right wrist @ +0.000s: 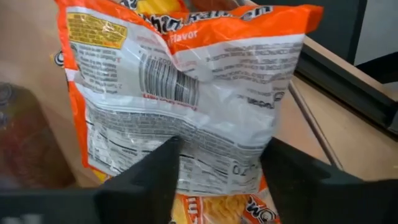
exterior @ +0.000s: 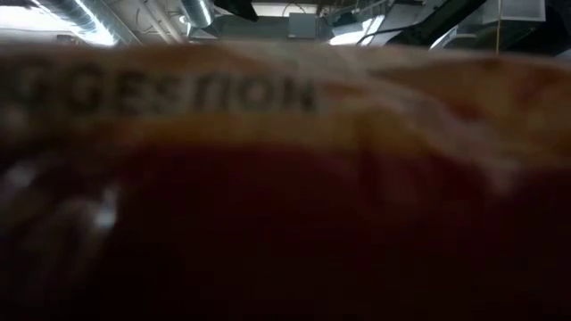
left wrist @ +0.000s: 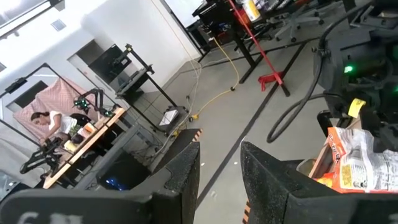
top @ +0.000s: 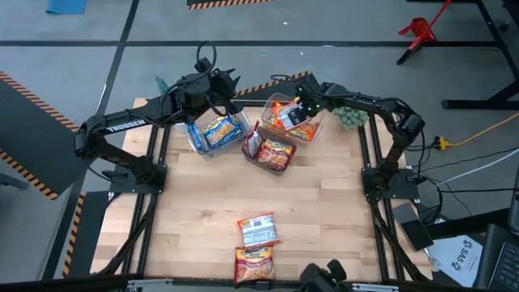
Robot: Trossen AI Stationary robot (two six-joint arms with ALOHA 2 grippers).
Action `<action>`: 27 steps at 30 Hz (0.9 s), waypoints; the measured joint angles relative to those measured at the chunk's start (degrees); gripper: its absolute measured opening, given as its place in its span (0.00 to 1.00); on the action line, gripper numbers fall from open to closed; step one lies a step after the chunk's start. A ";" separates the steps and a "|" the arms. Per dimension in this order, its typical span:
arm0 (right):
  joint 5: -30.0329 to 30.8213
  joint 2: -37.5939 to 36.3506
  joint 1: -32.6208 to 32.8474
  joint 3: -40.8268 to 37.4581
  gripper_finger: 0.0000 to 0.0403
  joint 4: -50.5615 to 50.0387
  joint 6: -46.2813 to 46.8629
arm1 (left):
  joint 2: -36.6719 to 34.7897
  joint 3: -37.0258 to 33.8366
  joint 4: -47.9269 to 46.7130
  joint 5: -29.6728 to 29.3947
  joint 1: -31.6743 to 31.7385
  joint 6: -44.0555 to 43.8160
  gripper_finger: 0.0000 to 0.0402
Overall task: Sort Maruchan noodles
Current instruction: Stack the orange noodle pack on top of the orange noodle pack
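Observation:
Three bins stand at the table's far side. The left one holds blue-yellow packets (top: 217,130), the right one orange packets (top: 292,120), and the middle one red packets (top: 274,152). A red-white packet (top: 258,229) and a red packet (top: 254,264) lie flat near the front edge. My left gripper (top: 225,91) is above the blue bin, slightly open and empty (left wrist: 221,180). My right gripper (top: 302,105) is over the orange bin, open. An orange packet (right wrist: 186,87) stands beyond its fingers, back side toward the camera.
The red packet (exterior: 285,205) lies right against the low camera and fills its view. A pale green thing (top: 349,118) sits at the table's far right corner. The bare wooden middle of the table (top: 259,191) is free room.

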 joint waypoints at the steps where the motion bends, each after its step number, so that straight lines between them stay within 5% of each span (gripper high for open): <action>1: 0.00 -0.19 0.00 -0.02 0.45 -0.29 0.09 | 0.00 0.00 0.01 0.00 0.00 0.08 0.27; 8: 0.39 -1.13 0.02 -0.02 0.04 -0.68 -0.33 | 0.00 0.00 0.03 0.00 0.02 0.12 0.27; 15: 6.38 -1.78 2.38 1.28 0.01 -2.11 -1.80 | 0.02 0.00 0.05 -0.02 0.09 0.15 0.27; 27: 41.00 -2.08 14.46 5.46 0.00 0.26 -11.05 | 0.02 0.00 -0.43 -0.02 0.09 0.17 0.27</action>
